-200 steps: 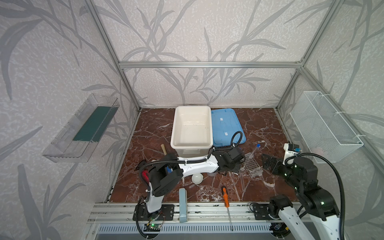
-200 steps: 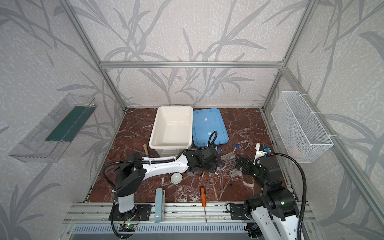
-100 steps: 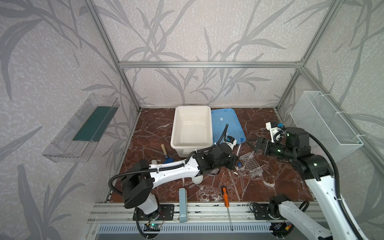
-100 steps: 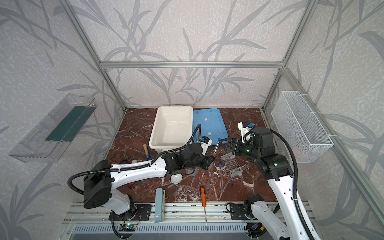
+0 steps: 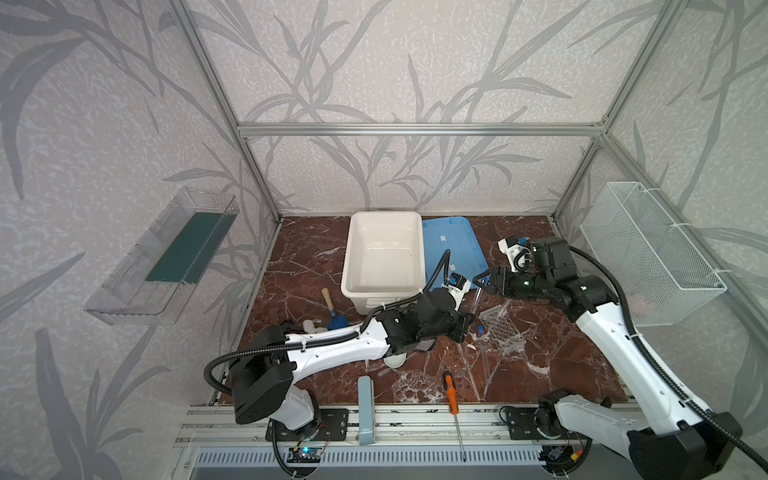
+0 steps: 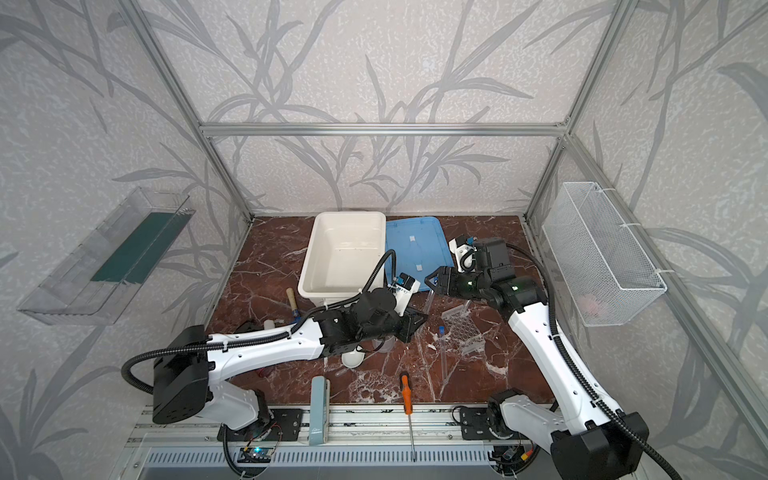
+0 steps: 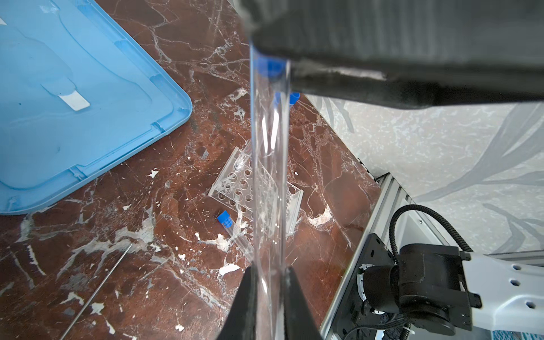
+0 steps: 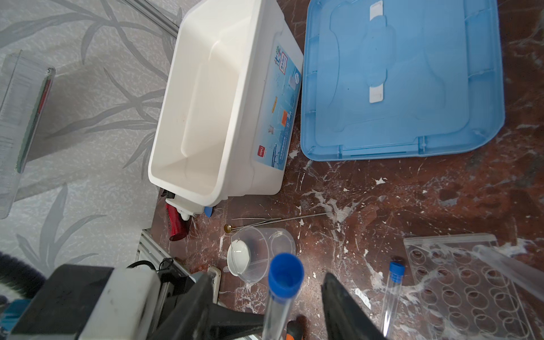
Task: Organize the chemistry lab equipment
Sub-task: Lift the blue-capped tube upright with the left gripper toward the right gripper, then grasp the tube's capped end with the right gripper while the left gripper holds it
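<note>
Jaws of the left gripper (image 5: 466, 323) pinch the test tube (image 5: 476, 298) in both top views, above the surface near the rack (image 5: 500, 330). Left wrist view: tube clamped. Right wrist view: right gripper (image 8: 266, 276) straddles its blue cap (image 8: 285, 272), jaws apart, untouching. Handover step, I judge; next, close squarely before releasing.

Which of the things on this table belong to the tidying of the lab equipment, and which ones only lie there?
Belong to the job: held test tube, loose test tube, tube rack, beaker, white dish, thin rods.

Only lying about: orange screwdriver, blue trowel.
</note>
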`<move>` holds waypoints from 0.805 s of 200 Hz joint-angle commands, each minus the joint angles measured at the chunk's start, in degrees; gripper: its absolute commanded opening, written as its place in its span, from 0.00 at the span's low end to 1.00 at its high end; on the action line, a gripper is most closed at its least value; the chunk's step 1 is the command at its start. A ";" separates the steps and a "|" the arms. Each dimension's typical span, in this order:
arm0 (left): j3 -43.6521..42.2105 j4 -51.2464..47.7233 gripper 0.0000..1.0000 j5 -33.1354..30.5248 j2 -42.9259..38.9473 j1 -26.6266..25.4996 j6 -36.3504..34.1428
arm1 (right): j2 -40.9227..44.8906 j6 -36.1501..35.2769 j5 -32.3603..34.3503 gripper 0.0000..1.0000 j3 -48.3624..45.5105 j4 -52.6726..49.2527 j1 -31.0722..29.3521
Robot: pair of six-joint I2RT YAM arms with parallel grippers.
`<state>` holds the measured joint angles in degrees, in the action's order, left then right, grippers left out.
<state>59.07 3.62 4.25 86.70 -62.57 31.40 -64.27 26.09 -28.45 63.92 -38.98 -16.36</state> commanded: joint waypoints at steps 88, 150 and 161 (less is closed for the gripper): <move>0.69 1.74 0.14 0.38 0.49 0.08 -0.58 | 0.20 0.61 -1.70 0.35 -3.83 4.78 -0.30; 1.14 1.64 0.15 0.34 1.89 0.14 0.07 | 1.34 0.81 -2.14 0.20 -5.89 5.56 -0.25; 1.41 1.39 0.16 0.49 2.23 0.12 0.30 | 1.58 0.81 -1.78 0.20 -6.33 5.62 -0.25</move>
<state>59.07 3.99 4.54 87.83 -62.57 31.51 -64.23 27.33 -29.67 58.57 -34.24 -16.45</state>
